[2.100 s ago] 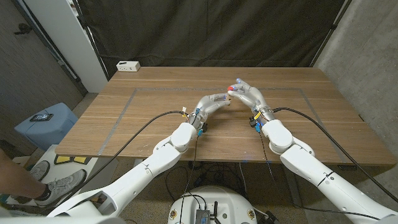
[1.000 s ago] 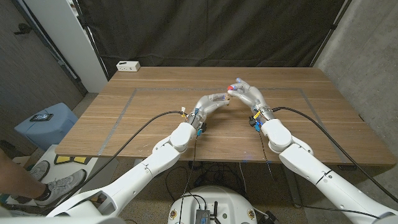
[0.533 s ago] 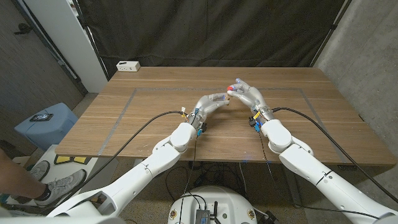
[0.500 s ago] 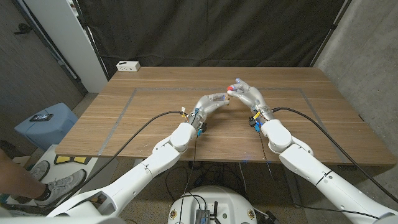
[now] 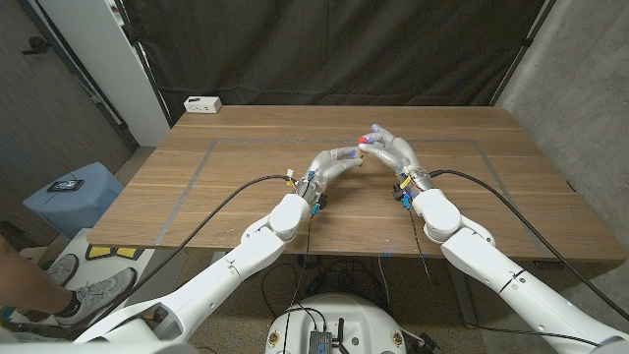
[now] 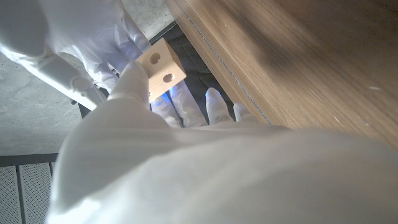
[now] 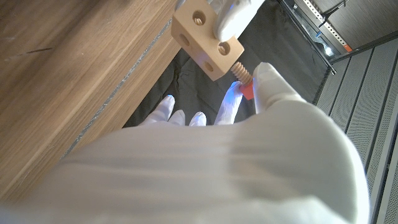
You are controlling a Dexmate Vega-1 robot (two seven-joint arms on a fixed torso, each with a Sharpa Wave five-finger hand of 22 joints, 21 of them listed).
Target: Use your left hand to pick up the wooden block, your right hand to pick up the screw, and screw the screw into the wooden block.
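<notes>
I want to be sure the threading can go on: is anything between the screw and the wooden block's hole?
Nothing visible is in the way. In the right wrist view the screw, pinched by the right hand, already has its threaded shaft entering a hole in the wooden block, which the left hand holds above the table.

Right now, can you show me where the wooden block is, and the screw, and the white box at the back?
wooden block (image 7: 205, 42), right wrist view, on its face with holes.
screw (image 7: 241, 75), right wrist view, on its wooden thread beside the block.
white box (image 5: 202, 103), head view, on its top.
</notes>
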